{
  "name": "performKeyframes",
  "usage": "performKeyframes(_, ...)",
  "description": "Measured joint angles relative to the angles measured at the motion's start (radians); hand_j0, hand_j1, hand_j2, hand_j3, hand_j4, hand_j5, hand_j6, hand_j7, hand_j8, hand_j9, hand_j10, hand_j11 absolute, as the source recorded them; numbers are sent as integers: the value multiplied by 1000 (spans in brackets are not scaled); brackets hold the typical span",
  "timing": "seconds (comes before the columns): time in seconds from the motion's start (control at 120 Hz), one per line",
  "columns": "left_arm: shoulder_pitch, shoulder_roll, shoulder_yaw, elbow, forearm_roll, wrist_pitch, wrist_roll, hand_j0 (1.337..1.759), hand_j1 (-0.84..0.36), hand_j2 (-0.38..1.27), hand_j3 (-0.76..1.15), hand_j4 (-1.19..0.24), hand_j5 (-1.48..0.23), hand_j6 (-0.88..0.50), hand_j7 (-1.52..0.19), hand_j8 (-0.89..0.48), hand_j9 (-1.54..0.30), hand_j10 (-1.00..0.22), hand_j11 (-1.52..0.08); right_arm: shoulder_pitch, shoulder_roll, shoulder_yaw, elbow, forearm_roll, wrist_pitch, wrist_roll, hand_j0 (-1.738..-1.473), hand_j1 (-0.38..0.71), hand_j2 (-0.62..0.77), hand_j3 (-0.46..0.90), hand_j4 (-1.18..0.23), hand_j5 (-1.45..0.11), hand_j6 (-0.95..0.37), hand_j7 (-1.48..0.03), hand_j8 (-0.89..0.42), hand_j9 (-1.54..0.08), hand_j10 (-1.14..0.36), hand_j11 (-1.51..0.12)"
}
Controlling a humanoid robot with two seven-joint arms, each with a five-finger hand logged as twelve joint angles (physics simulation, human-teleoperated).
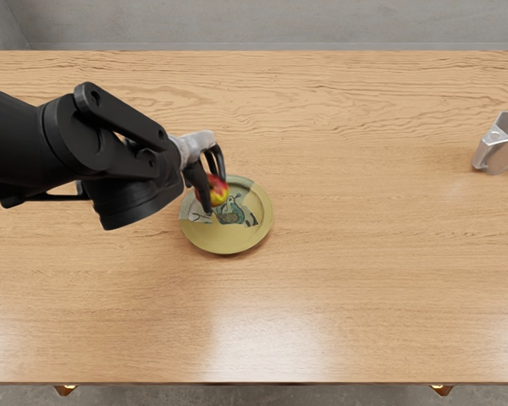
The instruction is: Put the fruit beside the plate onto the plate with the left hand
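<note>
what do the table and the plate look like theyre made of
Table: wood, going by the wavy grain running along it; satin finish, with a soft pale glare near the front. Plate: probably glazed ceramic, olive-yellow with a painted picture in the middle and a smooth rim, though plastic could look the same. The left hand holds the fruit over it.

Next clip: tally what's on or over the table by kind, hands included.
Red-and-yellow round fruit: 1
Olive-yellow round plate with a picture: 1
Robot hands: 1, left hand gripping the fruit
Grey metal pitcher at the right edge: 1
Total: 4
</note>
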Motion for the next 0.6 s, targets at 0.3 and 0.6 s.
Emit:
performKeyframes(0.3,17,0,0,2,-2,4,-2,1654,-365,709,0,-745,-1067,-415,-1025,-455,-1029,-763,-1033,0,0,0,0,0,0,0,-1658,-331,-3,0,-15,-19,-15,-20,-15,-19,-15,-19)
performKeyframes(0.6,64,56,5,2,-2,-97,3,1657,142,170,0,-207,-292,-131,-282,-140,-283,-211,-284,0,0,0,0,0,0,0,-1658,-331,-3,0,-15,-20,-15,-20,-15,-20,-15,-20)
